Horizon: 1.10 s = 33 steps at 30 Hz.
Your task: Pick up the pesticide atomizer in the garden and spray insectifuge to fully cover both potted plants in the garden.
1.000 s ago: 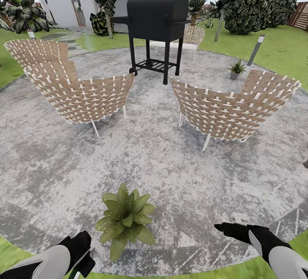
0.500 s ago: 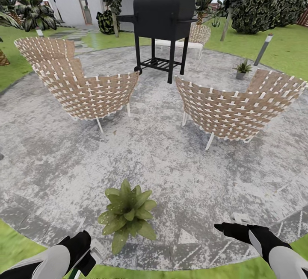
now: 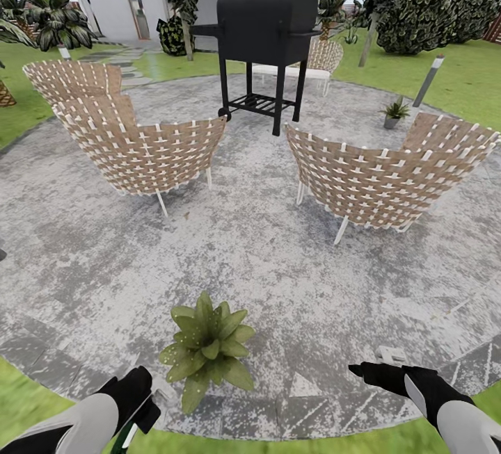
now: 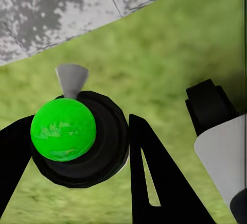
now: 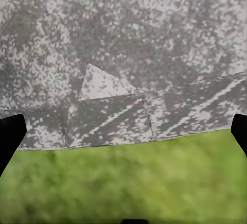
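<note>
Pesticide atomizer (image 4: 77,136): clamped between the black fingers (image 4: 154,177) of the left gripper (image 3: 136,405), low at the near-left of the head view, over the grass just off the patio (image 3: 278,266) rim. Seen nearly end-on from the left wrist camera: a dark round part with a bright green ball at its middle and a small grey tapered tip sticking out sideways. Long axis therefore judged to run roughly along the wrist camera's line of sight, with the grey tip aimed toward the paving edge; true nozzle direction not certain from this angle. In the head view, mostly hidden by the gripper, only a green sliver and a pale bit showing. Nearest potted plant (image 3: 207,350): on the paving just ahead and slightly right of that gripper, close, much nearer the left arm than the right. Coming move judged to turn on swinging the tip up and forward-right onto those leaves. Second potted plant (image 3: 395,110): well apart across the patio, beyond the right-hand woven chair (image 3: 386,179), near the bollard lamp (image 3: 428,80); likely needs a drive over. Right gripper (image 3: 369,372): spread wide and empty, only paving and lawn between its fingers in the right wrist view. Farther out: another woven chair (image 3: 142,151) and a black grill (image 3: 263,30).
</note>
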Tool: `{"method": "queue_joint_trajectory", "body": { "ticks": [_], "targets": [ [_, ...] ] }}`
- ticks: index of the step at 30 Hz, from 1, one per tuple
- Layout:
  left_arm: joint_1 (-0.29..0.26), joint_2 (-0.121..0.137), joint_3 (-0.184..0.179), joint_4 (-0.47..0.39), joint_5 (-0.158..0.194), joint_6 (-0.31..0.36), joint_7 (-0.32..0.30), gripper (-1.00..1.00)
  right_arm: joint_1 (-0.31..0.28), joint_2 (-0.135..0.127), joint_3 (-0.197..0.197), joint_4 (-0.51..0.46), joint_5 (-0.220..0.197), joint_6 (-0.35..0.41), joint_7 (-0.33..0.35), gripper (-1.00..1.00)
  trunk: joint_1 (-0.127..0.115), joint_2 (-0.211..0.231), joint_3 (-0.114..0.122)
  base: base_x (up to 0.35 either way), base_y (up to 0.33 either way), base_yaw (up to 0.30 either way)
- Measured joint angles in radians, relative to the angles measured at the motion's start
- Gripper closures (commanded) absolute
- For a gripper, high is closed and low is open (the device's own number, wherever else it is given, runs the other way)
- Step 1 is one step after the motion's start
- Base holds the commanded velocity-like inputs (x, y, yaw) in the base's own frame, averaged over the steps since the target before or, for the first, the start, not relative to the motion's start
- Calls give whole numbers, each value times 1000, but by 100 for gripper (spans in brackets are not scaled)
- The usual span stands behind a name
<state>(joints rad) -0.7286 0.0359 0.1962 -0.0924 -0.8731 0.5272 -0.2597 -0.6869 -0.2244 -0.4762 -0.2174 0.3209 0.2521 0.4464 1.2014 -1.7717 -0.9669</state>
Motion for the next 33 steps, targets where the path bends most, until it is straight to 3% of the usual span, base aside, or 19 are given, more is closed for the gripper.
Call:
{"method": "queue_joint_trajectory", "body": {
  "ticks": [11, 22, 29, 33],
  "targets": [
    [0, 0, 1, 63, -3, -2, -1, 100, 0, 0, 0, 0, 0, 0, 0, -100, 0, 0, 0, 0, 0, 0],
    [0, -3, 0, 58, -2, -2, -1, 100, 0, 0, 0, 0, 0, 0, 0, -100, 0, 0, -2, 5, -4, 78],
    [0, -3, 0, 57, -1, 0, -1, 100, 0, 0, 0, 0, 0, 0, 0, -100, 0, 0, -4, 188, -149, 60],
    [0, -19, -2, 58, -1, 0, -1, 100, 0, 0, 0, 0, 0, 0, 0, -100, 0, 0, -5, 17, -12, 1]
  ]
}}
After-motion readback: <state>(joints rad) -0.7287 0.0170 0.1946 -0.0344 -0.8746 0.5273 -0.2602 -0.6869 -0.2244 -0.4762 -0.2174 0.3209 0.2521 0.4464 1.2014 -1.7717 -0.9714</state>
